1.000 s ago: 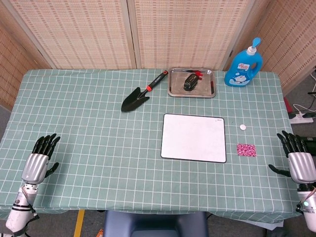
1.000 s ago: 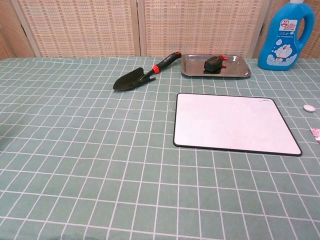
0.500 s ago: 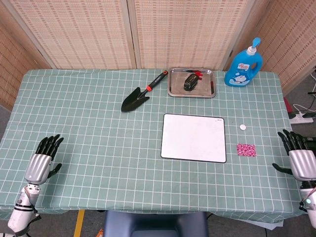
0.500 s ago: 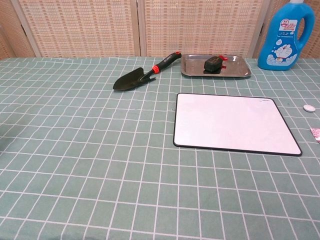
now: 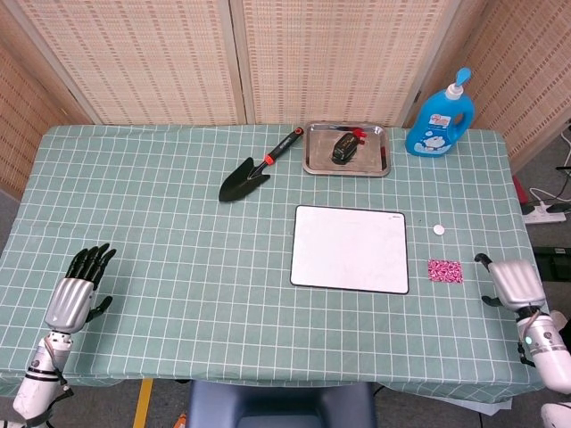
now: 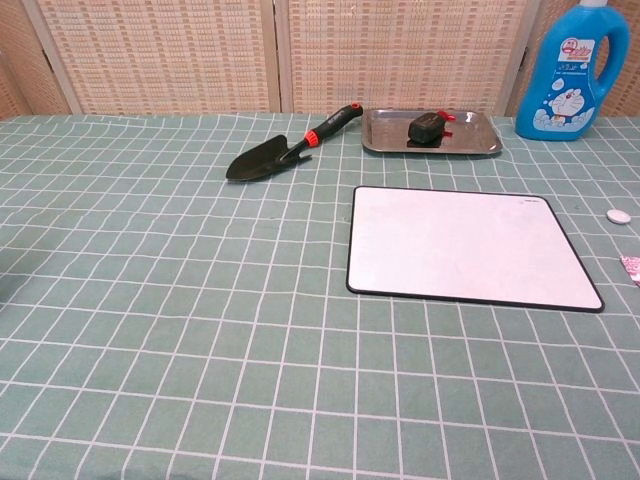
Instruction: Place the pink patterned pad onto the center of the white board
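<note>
Pink patterned pad (image 5: 445, 271) flat on the green checked tablecloth (image 5: 178, 241), just off the white board (image 5: 350, 249) at its 3 o'clock side, slightly toward 4, apart from the board's dark edge; in the chest view only a sliver of it at the right frame border (image 6: 632, 267). White board lying flat near the table's middle, nothing on it. Right hand (image 5: 512, 282) near the pad at about 3 o'clock from it, not touching, seen mostly from its silver back with the fingers hidden beneath (released or clenched: cannot tell), nothing visibly held. Left hand (image 5: 77, 290) far off at the table's 8 o'clock corner, black fingers stretched out and spread, holding nothing, well apart from everything else. Small white round cap (image 5: 438, 229) at 12 o'clock from the pad, near the board's right edge. Black garden trowel (image 5: 251, 174) with a red-banded handle at 10 o'clock from the board, blade toward the near left. Metal tray (image 5: 311, 156) at 12 o'clock from the board, with a dark object bearing red parts (image 5: 344, 147) inside (kind not clear). Blue detergent bottle (image 5: 441, 119) upright at 1 o'clock from the board, just right of the tray. Woven screens (image 5: 294, 53) behind the table.
</note>
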Controlling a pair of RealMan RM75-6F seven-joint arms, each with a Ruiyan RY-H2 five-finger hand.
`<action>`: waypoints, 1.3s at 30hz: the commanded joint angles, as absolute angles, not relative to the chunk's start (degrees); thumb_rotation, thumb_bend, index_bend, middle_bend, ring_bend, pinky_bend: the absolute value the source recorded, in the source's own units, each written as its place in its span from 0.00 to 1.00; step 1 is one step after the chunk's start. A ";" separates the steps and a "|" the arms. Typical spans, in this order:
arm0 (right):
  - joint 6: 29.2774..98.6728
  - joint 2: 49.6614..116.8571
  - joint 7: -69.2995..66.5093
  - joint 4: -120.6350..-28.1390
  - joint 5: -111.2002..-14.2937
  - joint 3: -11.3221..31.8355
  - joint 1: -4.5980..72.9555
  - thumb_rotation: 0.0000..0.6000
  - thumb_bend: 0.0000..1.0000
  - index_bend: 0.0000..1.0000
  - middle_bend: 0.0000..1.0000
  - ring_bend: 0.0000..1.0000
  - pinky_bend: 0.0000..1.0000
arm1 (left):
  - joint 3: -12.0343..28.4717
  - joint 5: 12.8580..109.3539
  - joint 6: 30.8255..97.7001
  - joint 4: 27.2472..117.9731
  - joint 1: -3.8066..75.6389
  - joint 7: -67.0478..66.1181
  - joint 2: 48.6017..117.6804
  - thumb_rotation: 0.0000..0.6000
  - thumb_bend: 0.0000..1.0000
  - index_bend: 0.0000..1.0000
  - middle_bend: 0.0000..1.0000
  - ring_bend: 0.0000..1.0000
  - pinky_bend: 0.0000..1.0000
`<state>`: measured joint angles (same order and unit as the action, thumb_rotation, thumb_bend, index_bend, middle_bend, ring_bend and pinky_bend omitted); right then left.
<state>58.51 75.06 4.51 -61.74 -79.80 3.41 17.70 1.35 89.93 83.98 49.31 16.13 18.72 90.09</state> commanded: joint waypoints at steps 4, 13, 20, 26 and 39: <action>51.71 73.71 14.62 -66.60 -71.83 5.39 21.37 1.00 0.00 0.34 0.95 0.92 0.98 | 1.38 89.86 83.90 49.42 16.13 19.25 89.94 1.00 0.22 0.00 0.00 0.00 0.00; 46.87 75.66 12.78 -65.26 -68.78 6.18 23.99 1.00 0.27 0.36 0.95 0.92 0.99 | 1.28 89.84 83.42 49.60 16.26 19.47 89.81 1.00 0.22 0.00 0.00 0.00 0.00; 46.26 79.09 8.58 -61.41 -68.75 5.82 24.11 1.00 0.27 0.38 0.96 0.93 0.99 | 1.25 89.76 83.10 49.67 16.34 19.65 89.78 1.00 0.22 0.00 0.00 0.00 0.00; 46.07 79.96 7.50 -60.60 -68.11 5.69 23.99 0.95 0.21 0.38 0.96 0.93 0.99 | 1.19 89.83 83.04 49.72 16.37 19.69 89.79 1.00 0.22 0.00 0.00 0.00 0.00; 45.95 79.33 7.12 -61.41 -67.88 5.52 24.39 0.92 0.16 0.35 0.96 0.93 0.99 | 1.10 89.90 82.99 49.91 16.38 19.67 89.77 1.00 0.22 0.00 0.00 0.00 0.00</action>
